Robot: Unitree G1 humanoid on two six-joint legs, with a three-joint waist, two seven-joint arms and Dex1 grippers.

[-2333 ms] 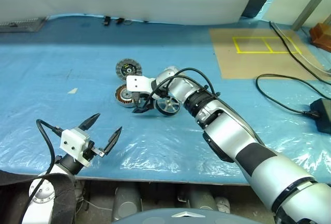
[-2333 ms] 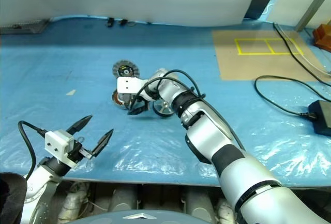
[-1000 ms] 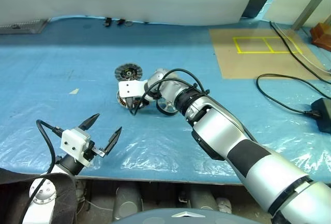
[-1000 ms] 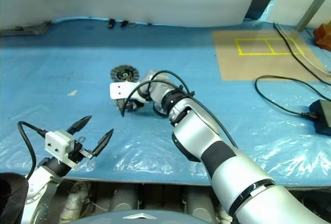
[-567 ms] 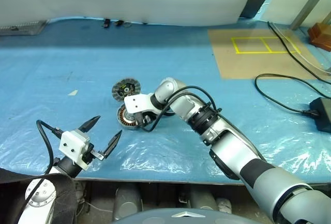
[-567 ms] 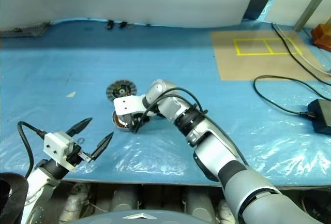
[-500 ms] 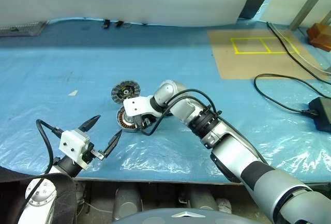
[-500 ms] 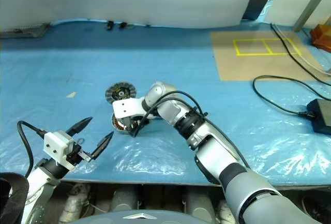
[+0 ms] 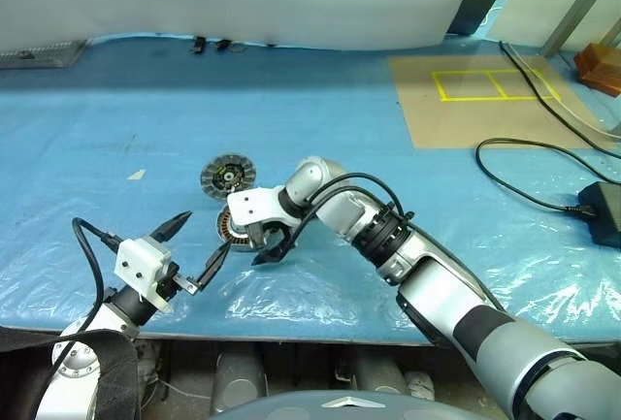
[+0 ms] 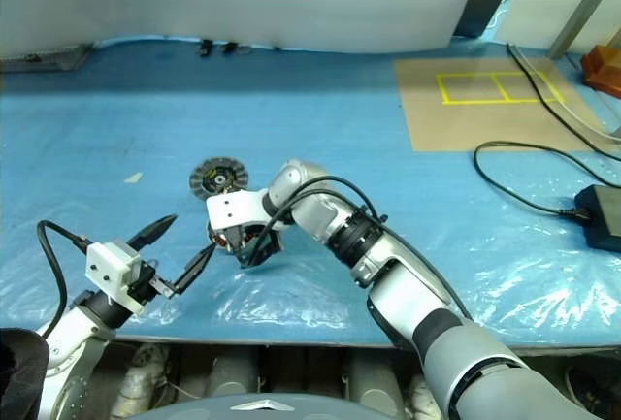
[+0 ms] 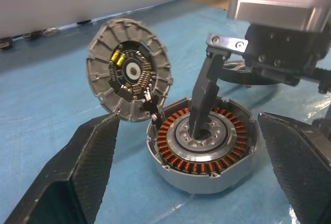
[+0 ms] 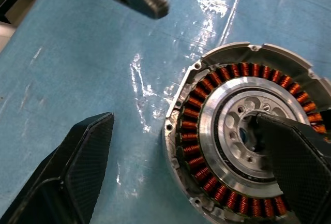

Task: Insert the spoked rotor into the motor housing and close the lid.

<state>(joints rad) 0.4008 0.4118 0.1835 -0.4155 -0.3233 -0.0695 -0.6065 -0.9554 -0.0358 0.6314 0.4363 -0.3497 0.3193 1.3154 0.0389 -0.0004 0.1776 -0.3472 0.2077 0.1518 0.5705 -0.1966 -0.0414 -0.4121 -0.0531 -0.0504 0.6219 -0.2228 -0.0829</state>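
- The blue, plastic-covered bench [image 9: 116, 119] carries all the parts close together, near its front edge.
- The right claw [image 12: 184, 121] reaches down and across. Its jaws are spread wide and grip nothing. One finger stands in the centre hole of the motor housing [image 11: 176, 151] and the other hangs outside the housing's wall.
- The left claw [image 9: 202, 236] hovers level just beside the housing, wide open and empty, pointing at it.
- The motor housing lies flat with its copper windings facing up, between the two claws.
- The lid [image 11: 129, 69] stands tilted on the far side, its lower edge against the housing's rim and its segmented face towards the left claw.
- A silvery rim just behind the right claw looks like the spoked rotor [image 11: 232, 75], lying on the bench outside the housing. I can't be sure, because the claw covers most of it.
- By my reading, the housing is in place and the insertion has not begun.
- The next move would be to lift that finger out of the hub, then take the rotor by its rim. The rotor must come down square over the centre without knocking the leaning lid.
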